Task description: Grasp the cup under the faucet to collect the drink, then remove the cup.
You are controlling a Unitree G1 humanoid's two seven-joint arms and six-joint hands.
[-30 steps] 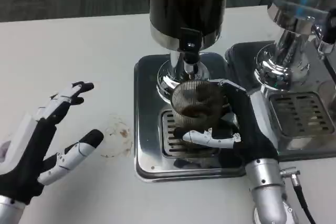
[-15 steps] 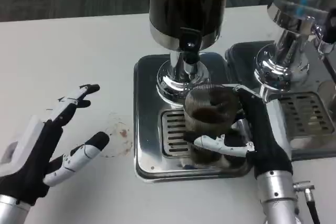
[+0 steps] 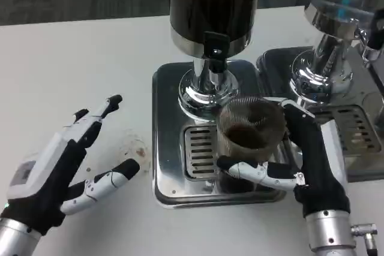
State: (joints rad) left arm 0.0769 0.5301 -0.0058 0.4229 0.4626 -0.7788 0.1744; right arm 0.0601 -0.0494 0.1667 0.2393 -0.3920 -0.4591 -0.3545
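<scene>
White counter (image 3: 90, 46) all round, with a strip of grey carpet along the top edge, and two steel drink dispensers parked on it. I'm on the nearer dispenser (image 3: 213, 4), the dark-bodied one with the black faucet (image 3: 215, 45) hanging over a steel drip tray (image 3: 165, 136)

Right hand (image 3: 300, 154) is wrapped round the ribbed clear cup (image 3: 249, 133), thumb across the front, the rest of the fingers behind where I can't see them. Cup's got dark drink in it and sits over the slotted grate, toward its right side, not directly under the faucet but a bit in front and to the right of it. Can't tell if the base is touching the grate or just clear of it

Left hand (image 3: 66, 163) is off to the side above the counter, fingers spread, holding nothing, right beside a brownish stain (image 3: 135, 151)

What worries me from here:
- cup looks like thin plastic, so too hard a squeeze could buckle the wall and push drink over the rim
- any tilt on the way out and it sloshes, the liquid's dark and would mess up that counter properly
- second dispenser (image 3: 336, 40) is just beside my right forearm, so swinging out to the right could clip its base and jolt the cup
- if the faucet's dripping, it'd land on the tray or my hand

Pulling straight back toward me, level, seems like the safest route
</scene>
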